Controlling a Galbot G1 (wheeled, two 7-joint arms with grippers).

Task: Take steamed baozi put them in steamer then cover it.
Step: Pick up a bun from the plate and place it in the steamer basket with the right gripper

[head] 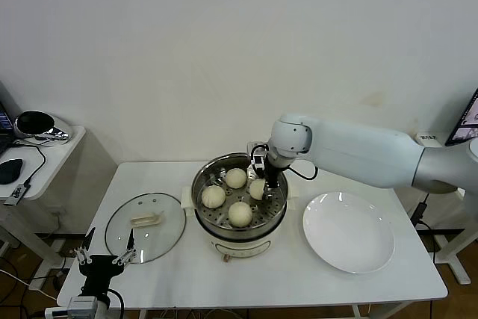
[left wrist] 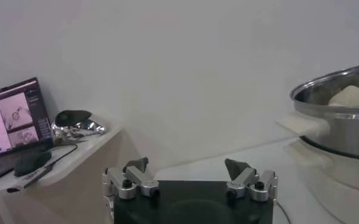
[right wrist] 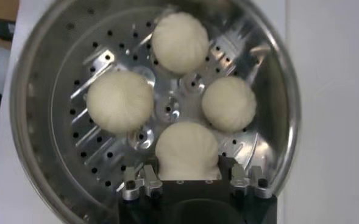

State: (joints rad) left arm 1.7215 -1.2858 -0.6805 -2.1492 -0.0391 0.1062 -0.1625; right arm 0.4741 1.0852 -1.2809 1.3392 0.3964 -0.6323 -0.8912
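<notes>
— What was in the round shiny steel steamer (head: 240, 223) on the white table (head: 246, 274)?

— 4 smooth, round, cream-white baozi (right wrist: 119, 101) sat on the metal tray with holes (right wrist: 75, 158) inside it. I counted 3 of them lying free and apart from each other. The 4th baozi (right wrist: 186, 150) sat on the side of the tray nearest the plate.

— Where was the right gripper (head: 263, 182)?

— It hung down inside the steamer, right over that 4th baozi. Its fingers (right wrist: 139, 182) stood on both sides of the bun. They were squeezing it.

— And the left gripper (head: 104, 256)?

— It waited up in the air by the near left corner of the table, with its 2 fingers (left wrist: 135, 165) spread wide and nothing between them.

— Was the round clear glass cover (head: 145, 226) with the cream handle on the pot?

— No. It lay flat on the table, just left of the steamer. The flat round white plate (head: 348, 231) lay on the other side of the steamer, with nothing on it.
</notes>
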